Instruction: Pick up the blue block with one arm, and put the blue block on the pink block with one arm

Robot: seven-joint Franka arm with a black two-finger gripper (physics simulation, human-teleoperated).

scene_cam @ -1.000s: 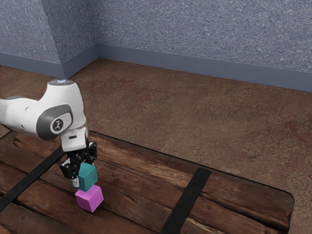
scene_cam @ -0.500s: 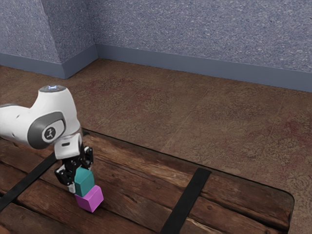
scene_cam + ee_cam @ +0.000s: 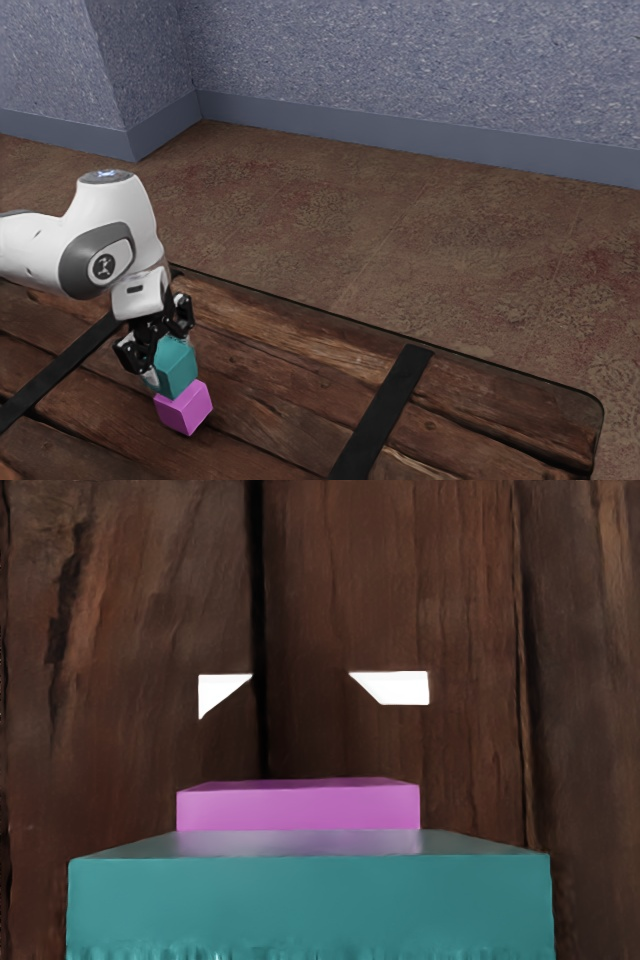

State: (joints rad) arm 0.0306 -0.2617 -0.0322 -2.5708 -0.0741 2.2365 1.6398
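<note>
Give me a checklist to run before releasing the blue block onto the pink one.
1. Gripper shut on blue block: ok.
2. Blue block directly above pink block: ok.
3. Blocks touching: not yet, the blue block is still held a little above the pink one.
4. Blue block centred on pink block: cannot tell; in the wrist view a strip of the pink block shows beyond the blue one.
5. Pink block flat on the table: ok.
</note>
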